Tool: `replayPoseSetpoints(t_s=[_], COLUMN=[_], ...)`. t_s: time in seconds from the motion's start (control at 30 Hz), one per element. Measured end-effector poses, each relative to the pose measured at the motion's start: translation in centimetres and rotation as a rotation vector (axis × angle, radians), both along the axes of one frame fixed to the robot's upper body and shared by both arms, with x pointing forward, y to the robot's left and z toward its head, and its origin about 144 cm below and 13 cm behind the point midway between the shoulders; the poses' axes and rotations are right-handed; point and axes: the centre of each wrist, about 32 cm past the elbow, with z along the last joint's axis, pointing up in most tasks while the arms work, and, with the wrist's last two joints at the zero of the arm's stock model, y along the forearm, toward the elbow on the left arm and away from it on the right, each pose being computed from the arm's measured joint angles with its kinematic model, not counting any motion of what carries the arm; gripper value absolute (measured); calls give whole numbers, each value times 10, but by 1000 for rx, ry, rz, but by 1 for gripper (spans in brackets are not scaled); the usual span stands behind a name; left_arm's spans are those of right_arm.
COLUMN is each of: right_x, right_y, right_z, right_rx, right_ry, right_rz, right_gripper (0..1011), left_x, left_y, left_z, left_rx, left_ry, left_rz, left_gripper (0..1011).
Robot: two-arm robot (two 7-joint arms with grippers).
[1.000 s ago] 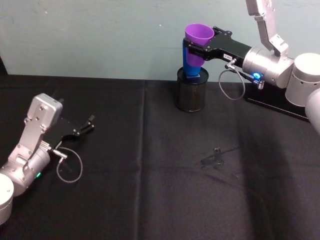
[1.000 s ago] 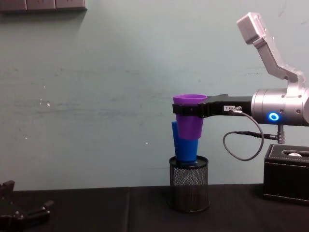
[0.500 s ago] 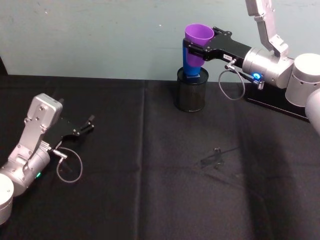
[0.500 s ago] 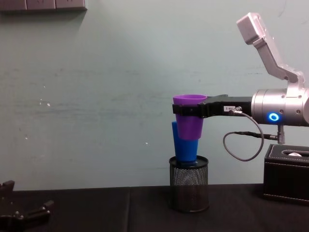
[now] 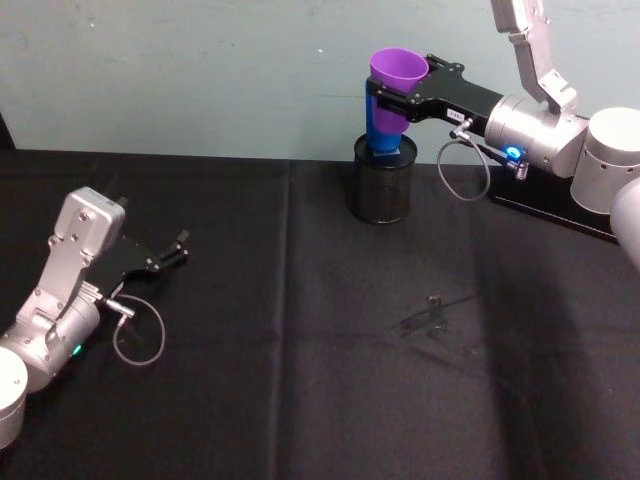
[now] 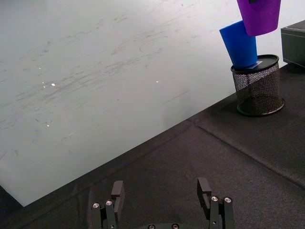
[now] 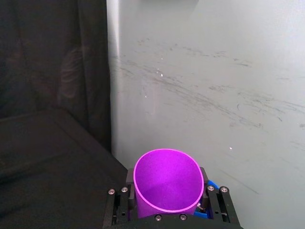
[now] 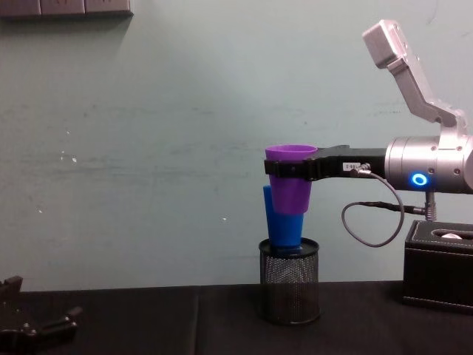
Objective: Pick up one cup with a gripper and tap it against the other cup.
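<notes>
My right gripper [image 8: 284, 168] is shut on the purple cup [image 8: 290, 181], holding it upright in the air just under its rim. The blue cup [image 8: 281, 228] stands on the black mesh holder [image 8: 290, 290] right below and behind it; in the chest view the purple cup's base overlaps the blue cup's upper part. The head view shows the purple cup [image 5: 396, 72] above the blue cup [image 5: 380, 132]. Seen from the right wrist, the purple cup's mouth [image 7: 167, 180] sits between the fingers. My left gripper [image 5: 170, 255] is held open above the table at the left, far from both cups.
A black box [image 8: 439, 268] stands on the table to the right of the mesh holder. A small clear object [image 5: 432, 315] lies on the black cloth [image 5: 300, 380] in the middle. A pale wall runs behind the table.
</notes>
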Motion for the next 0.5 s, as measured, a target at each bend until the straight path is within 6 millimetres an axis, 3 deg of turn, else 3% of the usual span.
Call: replayPoseSetpoints(t_s=[0.5], right_x=[0], right_y=[0], right_z=[0], right_rx=[0], right_ry=[1], right_rz=[-1], right_gripper=[735], left_x=[0], left_y=[0], left_z=[0], left_rx=[0], left_ry=[0], left_rz=[0], left_gripper=[1005])
